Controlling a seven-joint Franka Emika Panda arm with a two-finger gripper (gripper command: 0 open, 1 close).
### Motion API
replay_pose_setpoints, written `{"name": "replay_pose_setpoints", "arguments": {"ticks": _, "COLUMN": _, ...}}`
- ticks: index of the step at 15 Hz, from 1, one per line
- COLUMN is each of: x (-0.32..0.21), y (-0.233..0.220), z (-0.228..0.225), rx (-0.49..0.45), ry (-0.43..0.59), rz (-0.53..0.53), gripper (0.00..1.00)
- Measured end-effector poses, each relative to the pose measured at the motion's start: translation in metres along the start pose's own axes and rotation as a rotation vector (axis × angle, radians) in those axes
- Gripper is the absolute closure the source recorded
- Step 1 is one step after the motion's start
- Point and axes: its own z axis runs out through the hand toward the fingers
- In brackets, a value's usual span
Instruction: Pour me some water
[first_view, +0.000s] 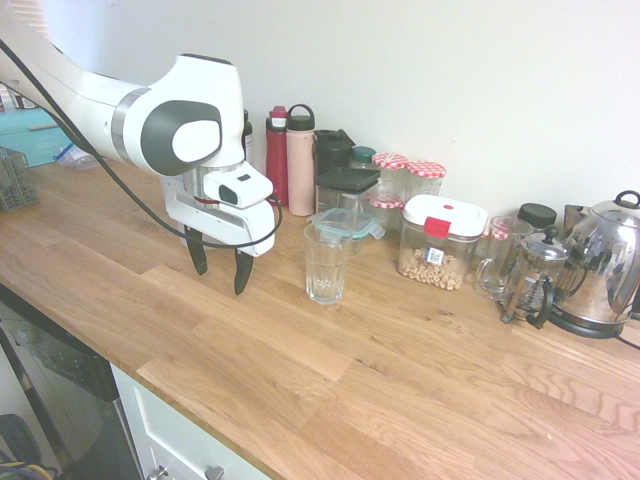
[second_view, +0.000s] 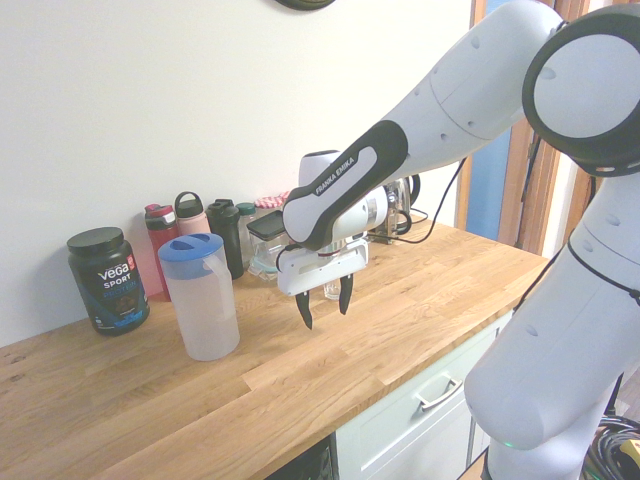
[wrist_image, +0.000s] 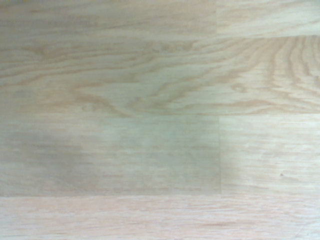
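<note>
Going left to right in the second exterior view, we start with the blue-lidded pitcher (second_view: 205, 310), upright on the worktop (second_view: 290, 375) and most likely our water source. How much it holds we cannot tell through its cloudy wall. Next come our jaws (second_view: 327, 319), spread apart with nothing between them, pointing down above the wood. The clear glass (first_view: 325, 265) is upright on the worktop and apart from the jaws, as the first exterior view shows.

We judge that we are at the very start, with the pitcher yet to be grasped. Our next move should be to go across to it, line up with its handle and close firmly, then lift it level, carry it to the glass and tip slowly. A full pitcher could swing or slip in our grip, and a hasty tilt could splash or knock the glass.

The worktop is pale wood in joined strips, its grain plain in the wrist view. Along the back, again left to right, we have the black tub (second_view: 109, 281), red bottle (second_view: 161, 236), pink bottle (second_view: 191, 216) and, past the arm, the steel kettle (first_view: 603, 262). A pale wall (second_view: 130, 90) rises behind; a white drawer (second_view: 425, 402) sits below, and a wooden door frame (second_view: 517, 175) stands at the far right.
</note>
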Motion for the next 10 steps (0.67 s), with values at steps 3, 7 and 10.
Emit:
{"name": "replay_pose_setpoints", "arguments": {"ticks": 3, "x": 0.0, "y": -0.001, "z": -0.003, "rx": 0.016, "ry": 0.014, "rz": -0.005, "gripper": 0.0}}
{"name": "replay_pose_setpoints", "arguments": {"ticks": 7, "x": -0.045, "y": -0.01, "z": -0.027, "rx": 0.104, "ry": 0.124, "rz": -0.07, "gripper": 0.0}}
{"name": "replay_pose_setpoints", "arguments": {"ticks": 10, "x": -0.099, "y": -0.015, "z": -0.056, "rx": 0.181, "ry": 0.227, "rz": -0.118, "gripper": 0.0}}
